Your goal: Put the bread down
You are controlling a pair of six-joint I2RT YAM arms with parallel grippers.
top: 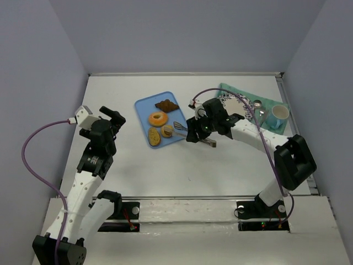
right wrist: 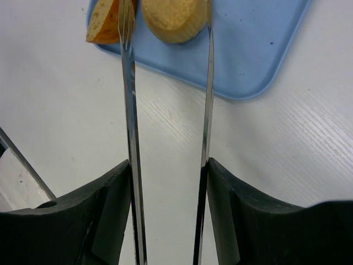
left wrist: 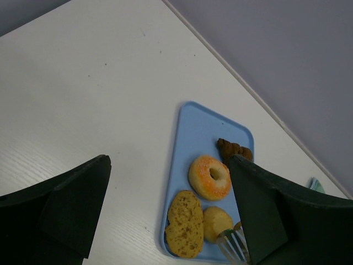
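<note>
A: Where is the right gripper (right wrist: 168, 221)?
B: At the tray's (right wrist: 259, 49) near edge, with its fingers clamped on tongs (right wrist: 130, 110). The tongs' tips stand on both sides of the bread (right wrist: 174, 16), which lies on the tray.
A: And the left gripper (left wrist: 168, 207)?
B: Raised left of the tray, fingers apart.

The tray (top: 144, 107) is light blue. On it lie an orange-and-white doughnut (top: 158, 118), a dark brown pastry (top: 166, 105) and golden-brown bread (top: 154, 136). The tongs (right wrist: 129, 110) are silver. On the right are a teal cloth (top: 270, 104), a white plate (top: 227, 101) with a dark-patterned rim and a pale blue cup (top: 279, 114).
</note>
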